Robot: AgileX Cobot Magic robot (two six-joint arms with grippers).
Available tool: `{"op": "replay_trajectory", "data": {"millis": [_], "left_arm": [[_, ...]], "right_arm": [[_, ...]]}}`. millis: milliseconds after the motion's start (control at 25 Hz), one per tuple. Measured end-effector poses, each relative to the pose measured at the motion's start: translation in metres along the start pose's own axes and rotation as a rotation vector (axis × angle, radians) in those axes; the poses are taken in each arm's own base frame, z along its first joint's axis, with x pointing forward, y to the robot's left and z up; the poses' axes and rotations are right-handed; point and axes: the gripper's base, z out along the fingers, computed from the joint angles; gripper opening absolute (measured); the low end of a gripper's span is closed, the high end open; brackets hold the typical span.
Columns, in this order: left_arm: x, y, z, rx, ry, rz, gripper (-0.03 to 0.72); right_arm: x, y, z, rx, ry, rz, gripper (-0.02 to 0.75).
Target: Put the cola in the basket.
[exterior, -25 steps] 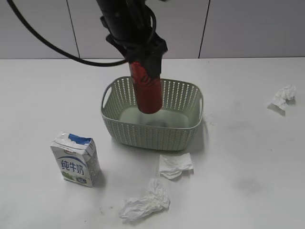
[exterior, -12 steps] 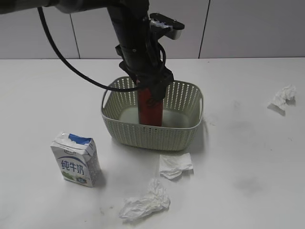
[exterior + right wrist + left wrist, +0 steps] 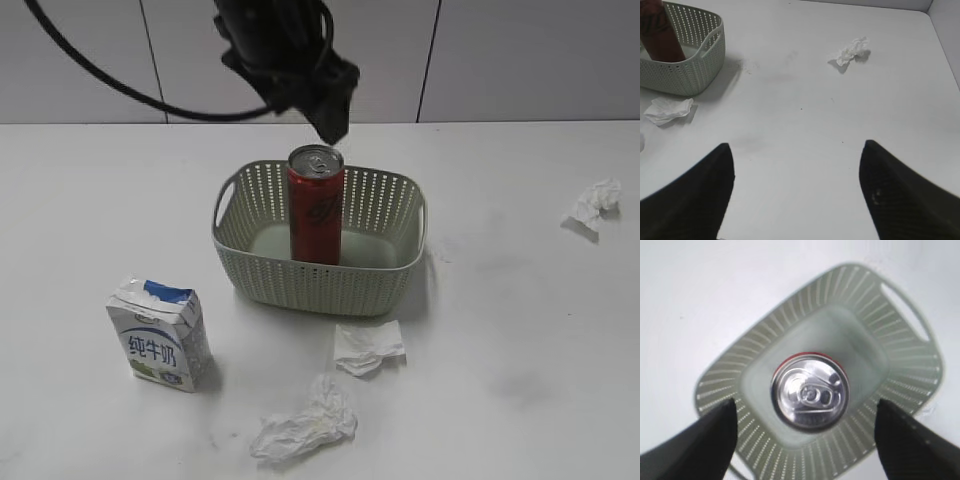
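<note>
The red cola can (image 3: 316, 210) stands upright inside the pale green basket (image 3: 300, 280), silver top up. The left wrist view looks straight down on the can's top (image 3: 810, 392) in the basket (image 3: 900, 380). My left gripper (image 3: 322, 112) is open and empty, above the can and clear of it; its fingers (image 3: 805, 432) sit wide apart either side of the can. My right gripper (image 3: 797, 190) is open and empty over bare table, out of the exterior view. The can (image 3: 660, 32) and basket (image 3: 695, 75) show at the right wrist view's top left.
A white-and-blue milk carton (image 3: 160, 335) stands left of the basket at the front. Crumpled tissues lie in front of the basket (image 3: 368, 346), nearer the front edge (image 3: 303, 425) and at the far right (image 3: 595, 203). A grey panelled wall runs behind the table.
My left gripper let go of the can, which now stands on the basket floor. The gripper opened and rose above it.
</note>
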Motion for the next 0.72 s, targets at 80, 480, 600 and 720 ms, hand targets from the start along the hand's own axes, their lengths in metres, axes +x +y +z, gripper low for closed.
{"op": "replay_trajectory", "data": {"millis": [80,480,600,720], "left_arm": [[0.001,0.002,-0.032,-0.017,-0.066,-0.013,0.66],[0.062,0.117,-0.149,-0.34,-0.213,-0.357,0.642],[0.091,0.147,-0.171,-0.408,-0.221,-0.468,0.637],[0.123,0.168,-0.181,-0.445,-0.197,-0.568,0.63]], "right_arm": [[0.0,0.0,0.0,0.0,0.0,0.0,0.589],[0.0,0.0,0.0,0.0,0.0,0.0,0.589],[0.0,0.0,0.0,0.0,0.0,0.0,0.589],[0.0,0.0,0.0,0.0,0.0,0.0,0.589]]}}
